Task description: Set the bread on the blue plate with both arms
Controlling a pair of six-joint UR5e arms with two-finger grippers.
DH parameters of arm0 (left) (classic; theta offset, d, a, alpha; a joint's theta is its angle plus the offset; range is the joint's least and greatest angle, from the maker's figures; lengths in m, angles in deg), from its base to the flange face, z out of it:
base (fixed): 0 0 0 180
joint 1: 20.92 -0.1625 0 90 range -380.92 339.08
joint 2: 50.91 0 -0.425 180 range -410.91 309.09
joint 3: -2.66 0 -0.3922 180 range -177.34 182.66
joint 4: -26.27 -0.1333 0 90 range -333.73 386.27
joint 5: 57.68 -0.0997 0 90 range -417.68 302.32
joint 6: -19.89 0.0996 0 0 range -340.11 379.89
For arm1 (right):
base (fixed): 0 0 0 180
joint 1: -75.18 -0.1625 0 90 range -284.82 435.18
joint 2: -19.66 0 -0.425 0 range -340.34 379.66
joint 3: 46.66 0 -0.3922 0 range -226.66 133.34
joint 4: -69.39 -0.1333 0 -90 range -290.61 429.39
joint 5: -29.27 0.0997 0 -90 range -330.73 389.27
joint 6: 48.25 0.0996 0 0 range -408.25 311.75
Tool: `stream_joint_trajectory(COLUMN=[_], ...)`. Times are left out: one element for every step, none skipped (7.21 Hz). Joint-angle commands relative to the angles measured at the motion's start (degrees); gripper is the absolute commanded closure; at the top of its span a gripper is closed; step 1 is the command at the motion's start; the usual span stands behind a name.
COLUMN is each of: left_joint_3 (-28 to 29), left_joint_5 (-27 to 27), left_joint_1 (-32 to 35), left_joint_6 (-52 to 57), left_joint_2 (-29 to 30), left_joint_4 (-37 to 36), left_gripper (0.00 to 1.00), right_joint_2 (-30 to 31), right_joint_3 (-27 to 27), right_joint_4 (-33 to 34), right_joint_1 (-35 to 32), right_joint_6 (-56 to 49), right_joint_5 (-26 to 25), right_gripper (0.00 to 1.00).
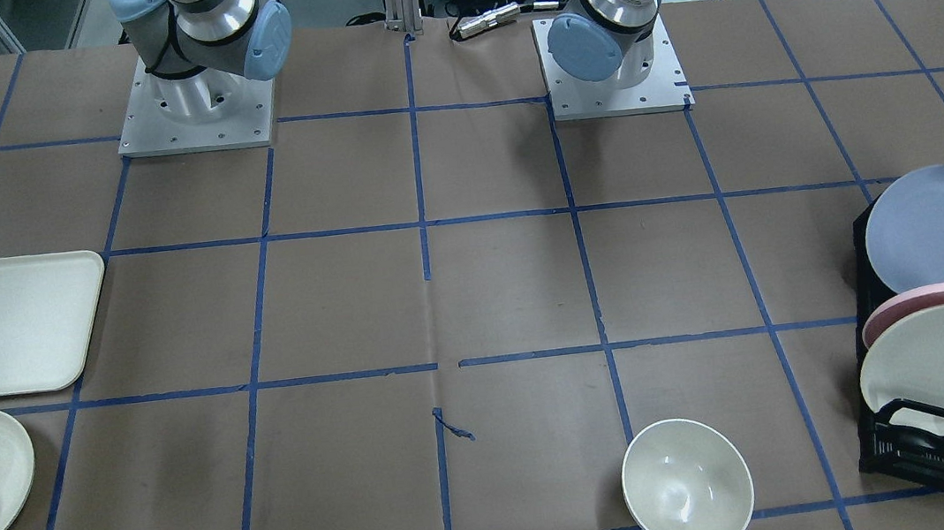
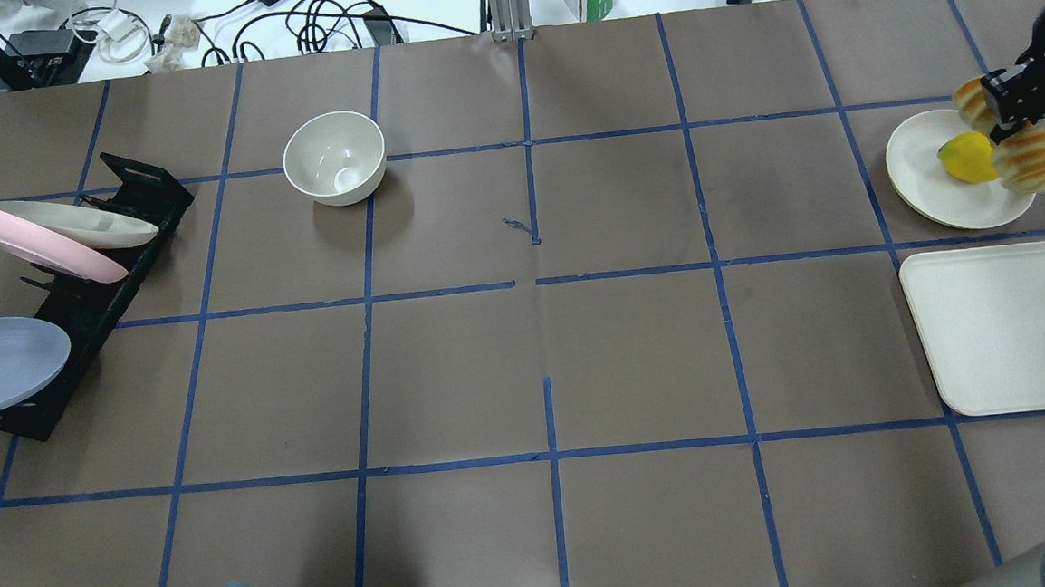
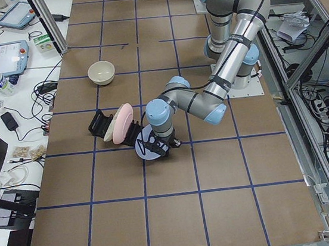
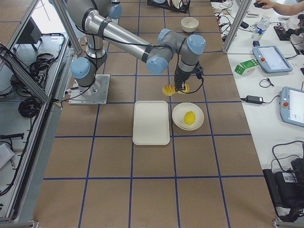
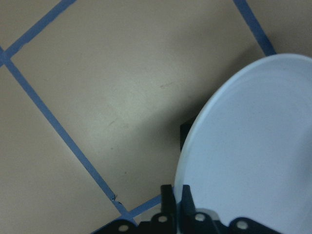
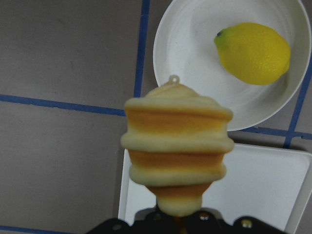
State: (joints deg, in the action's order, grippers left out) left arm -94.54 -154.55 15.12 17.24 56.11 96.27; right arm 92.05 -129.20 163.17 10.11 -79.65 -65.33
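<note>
Overall, right gripper (image 2: 1007,119) holding one bread (image 6: 178,146), left gripper (image 5: 177,201) one blue plate (image 5: 253,146)

Left arm (image 3: 229,61): stretched out from its base, elbow bent, forearm sloping down to a low wrist. Left gripper (image 5: 175,197): jaws drawn in narrow, one finger on each face of the blue plate (image 5: 253,146) at its rim.

Right arm (image 4: 123,35): upper arm raised, forearm running out about level, wrist turned to point down. Right gripper (image 2: 1006,114): hangs near vertical, jaws clamped across the middle of the bread (image 6: 178,146), which is held off the table.

The two grippers are well apart, at opposite table ends.
</note>
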Motion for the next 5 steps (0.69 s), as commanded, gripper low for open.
stream_joint_trajectory(left_joint_3=[1.75,4.19,6.57,7.98,8.35], left_joint_5=[-3.65,-5.85,-6.74,-7.88,-7.89], left_joint_1=[-0.18,-0.1,-0.1,-0.1,-0.1], left_joint_6=[0.28,0.28,0.37,0.28,0.28], left_joint_2=[-3.56,-5.32,-7.17,-8.66,-11.38], left_joint_4=[3.45,7.91,12.39,16.7,21.44], left_gripper=[1.0,1.0,1.0,1.0,1.0], right_joint_2=[-0.32,-0.14,0.03,0.03,0.38], right_joint_3=[1.32,1.41,1.5,2.72,4.99], right_joint_4=[-1.49,-1.58,-2.62,-2.89,-7.07], right_joint_1=[-0.93,-2.07,-3.38,-4.44,-6.54], right_joint_6=[2.22,3.18,6.06,7.31,11.41], right_joint_5=[0.55,1.07,1.08,1.17,5.43], right_gripper=[1.0,1.0,1.0,1.0,1.0])
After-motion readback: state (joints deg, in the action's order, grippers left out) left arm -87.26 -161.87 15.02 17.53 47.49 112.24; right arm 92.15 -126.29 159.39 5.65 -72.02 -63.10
